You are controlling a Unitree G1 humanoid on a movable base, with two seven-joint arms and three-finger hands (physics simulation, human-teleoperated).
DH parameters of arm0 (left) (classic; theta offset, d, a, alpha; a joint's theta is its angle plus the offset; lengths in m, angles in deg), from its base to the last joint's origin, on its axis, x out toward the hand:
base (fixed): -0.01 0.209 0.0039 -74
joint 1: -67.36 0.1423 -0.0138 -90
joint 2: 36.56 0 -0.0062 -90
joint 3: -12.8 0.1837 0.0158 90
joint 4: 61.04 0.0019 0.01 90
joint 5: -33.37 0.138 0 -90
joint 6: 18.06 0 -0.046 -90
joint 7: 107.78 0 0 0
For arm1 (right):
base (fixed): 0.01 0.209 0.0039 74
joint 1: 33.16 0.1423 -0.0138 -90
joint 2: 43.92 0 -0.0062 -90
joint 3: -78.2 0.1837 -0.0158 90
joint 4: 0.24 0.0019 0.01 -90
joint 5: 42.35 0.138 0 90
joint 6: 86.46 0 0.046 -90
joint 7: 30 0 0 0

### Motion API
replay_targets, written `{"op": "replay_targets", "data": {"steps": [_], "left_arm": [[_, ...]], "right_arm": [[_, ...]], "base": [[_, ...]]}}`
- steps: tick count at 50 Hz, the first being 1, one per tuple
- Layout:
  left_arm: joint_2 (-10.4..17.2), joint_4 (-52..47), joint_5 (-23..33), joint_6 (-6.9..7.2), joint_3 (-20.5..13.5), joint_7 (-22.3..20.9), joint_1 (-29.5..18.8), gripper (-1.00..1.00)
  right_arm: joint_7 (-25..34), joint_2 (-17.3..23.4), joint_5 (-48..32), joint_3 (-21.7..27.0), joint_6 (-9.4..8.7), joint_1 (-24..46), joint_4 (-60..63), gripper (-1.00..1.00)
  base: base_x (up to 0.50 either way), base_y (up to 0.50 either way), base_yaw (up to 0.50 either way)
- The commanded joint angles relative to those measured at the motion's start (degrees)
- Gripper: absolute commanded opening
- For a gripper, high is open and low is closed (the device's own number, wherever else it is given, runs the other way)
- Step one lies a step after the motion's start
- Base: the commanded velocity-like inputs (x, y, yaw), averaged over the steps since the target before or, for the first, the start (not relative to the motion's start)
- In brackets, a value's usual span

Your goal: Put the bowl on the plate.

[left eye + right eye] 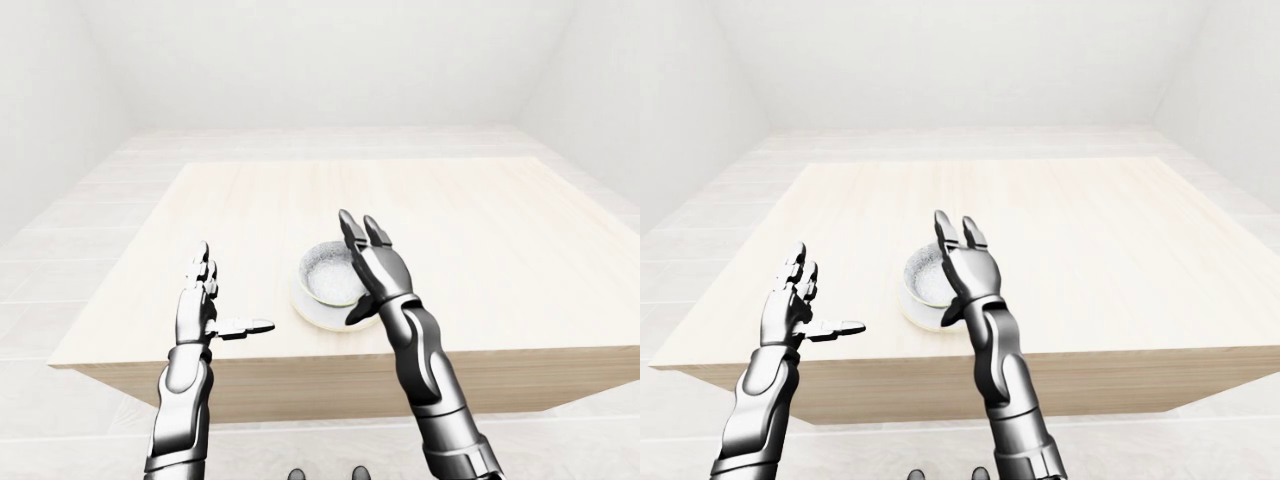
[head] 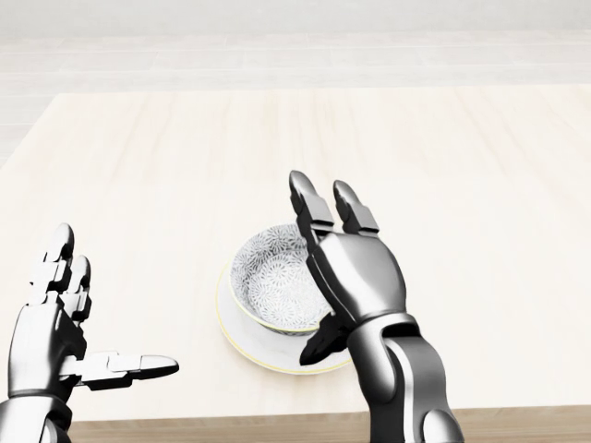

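A patterned grey-and-white bowl (image 2: 272, 277) sits inside a white plate (image 2: 249, 337) with a pale yellow rim, near the bottom edge of the table in the head view. My right hand (image 2: 328, 240) hovers above the bowl's right side, fingers (image 2: 305, 208) stretched out and open, holding nothing. It covers the right part of bowl and plate. My left hand (image 2: 78, 323) stays open at the lower left, well apart from the plate, thumb pointing right.
The light wooden table (image 1: 450, 215) stretches wide above and to the sides of the plate. Its near edge (image 1: 330, 355) runs just below the plate. Pale floor and white walls surround it.
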Motion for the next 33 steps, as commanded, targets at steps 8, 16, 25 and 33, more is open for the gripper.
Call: {"op": "replay_targets", "data": {"steps": [8, 16, 25, 33], "left_arm": [[-0.26, -0.98, 0.48, 0.61, 0.51, 0.37, 0.22, 1.0], [-0.49, -0.55, 0.78, 0.28, 0.77, 0.49, 0.09, 1.0], [-0.63, -2.05, 1.15, 1.23, 1.09, 0.7, 0.37, 1.0], [-0.74, -2.73, 1.43, 1.51, 1.22, 0.75, 0.69, 1.0]], "right_arm": [[4.31, 1.91, 9.32, 2.77, 0.0, -2.47, 15.76, 1.0], [6.26, 2.92, 10.92, 2.89, 0.0, -4.86, 23.15, 1.0], [6.93, 3.53, 11.93, 3.29, 0.0, -4.68, 24.8, 1.0], [6.38, 4.11, 12.49, 3.41, 0.0, -4.35, 23.25, 1.0]], "base": [[0.0, 0.0, 0.0], [0.0, 0.0, 0.0], [0.0, 0.0, 0.0], [0.0, 0.0, 0.0]]}}
